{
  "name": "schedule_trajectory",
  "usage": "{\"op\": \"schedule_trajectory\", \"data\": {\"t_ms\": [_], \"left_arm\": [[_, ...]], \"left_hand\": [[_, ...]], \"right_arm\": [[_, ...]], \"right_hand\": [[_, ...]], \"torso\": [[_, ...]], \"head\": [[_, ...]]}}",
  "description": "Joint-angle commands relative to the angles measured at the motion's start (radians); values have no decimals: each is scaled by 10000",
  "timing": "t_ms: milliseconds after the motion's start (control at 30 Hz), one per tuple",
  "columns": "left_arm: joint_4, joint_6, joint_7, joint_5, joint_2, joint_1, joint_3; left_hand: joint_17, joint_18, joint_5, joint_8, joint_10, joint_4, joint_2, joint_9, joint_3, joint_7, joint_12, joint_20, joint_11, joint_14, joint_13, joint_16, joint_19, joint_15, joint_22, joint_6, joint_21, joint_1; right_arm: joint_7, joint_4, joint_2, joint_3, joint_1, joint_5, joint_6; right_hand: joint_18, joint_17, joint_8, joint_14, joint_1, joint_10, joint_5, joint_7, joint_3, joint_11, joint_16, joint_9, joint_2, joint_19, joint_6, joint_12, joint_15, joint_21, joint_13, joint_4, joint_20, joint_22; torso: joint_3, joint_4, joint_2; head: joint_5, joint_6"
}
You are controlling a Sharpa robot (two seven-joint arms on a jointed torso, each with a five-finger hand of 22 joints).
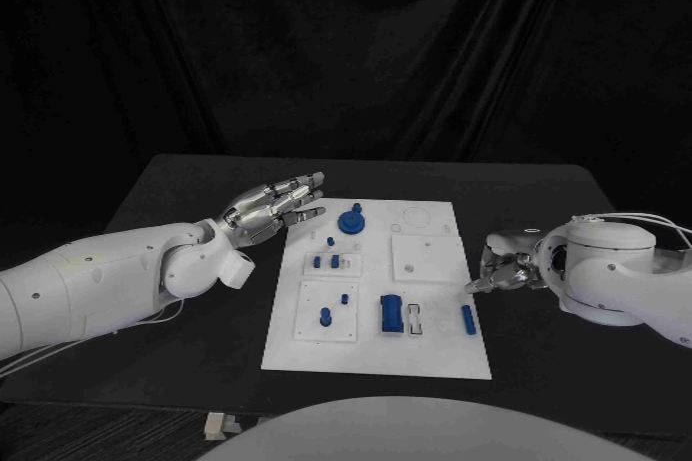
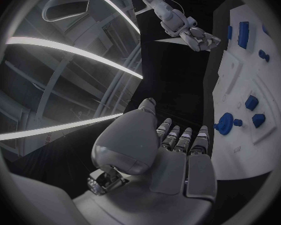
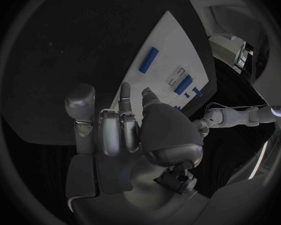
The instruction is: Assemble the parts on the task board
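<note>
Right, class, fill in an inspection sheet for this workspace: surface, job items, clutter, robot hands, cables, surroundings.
Surface: black table, no damage visible.
Job's things: white task board mid-table; blue parts on it, among them a round knob, an upright block and a bar near its right edge.
Clutter: nothing seen.
Robot hands: left robot hand open, beside the board's far left corner; right robot hand at the board's right edge, fingers curled, apparently empty.
Cables: white cable over the right arm.
Surroundings: dark curtain behind.
</note>
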Motion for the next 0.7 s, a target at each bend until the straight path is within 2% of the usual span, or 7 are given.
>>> {"op": "schedule_trajectory", "data": {"t_ms": [33, 267, 700], "left_arm": [[8, 74, 113, 29, 5, -11, 10], [-10, 87, 111, 28, 17, -14, 10], [-17, 133, 57, 28, 15, -25, 10]], "left_hand": [[4, 151, 62, 48, 15, 5, 36, 13, 63, 33, 42, 77, 56, 10, 15, 12, -10, 33, 4, 35, 38, 41], [4, 151, 62, 49, 17, 3, 36, 14, 65, 35, 51, 78, 60, 11, 17, 14, -9, 35, 5, 40, 38, 42], [6, 150, 65, 51, 24, 1, 44, 15, 78, 41, 70, 82, 88, 14, 20, 17, -10, 37, 0, 54, 37, 43]], "right_arm": [[-271, 80, -11, 3, -89, -334, 63], [-204, 165, -12, 3, -192, -291, -94], [-165, 212, 25, 4, -552, -194, -192]], "right_hand": [[-62, 814, -42, 789, -130, 1074, -75, -3, 4, -70, 45, -7, 16, 101, 72, 27, -65, 67, 2634, 85, 21, 1073], [-77, 880, -48, 801, -167, 1074, -95, -5, -10, -72, 74, -3, 18, 116, 82, 27, -67, 163, 2634, 109, 18, 1092], [-110, 1087, 53, 837, -57, 1074, 37, -54, 23, -112, 182, 207, 1, 163, 149, 27, -98, 432, 2634, 0, -9, 1139]], "torso": [[0, -4, -1], [1, -2, -2], [0, -3, -3]], "head": [[-9, -2], [-32, -2], [-19, -2]]}}
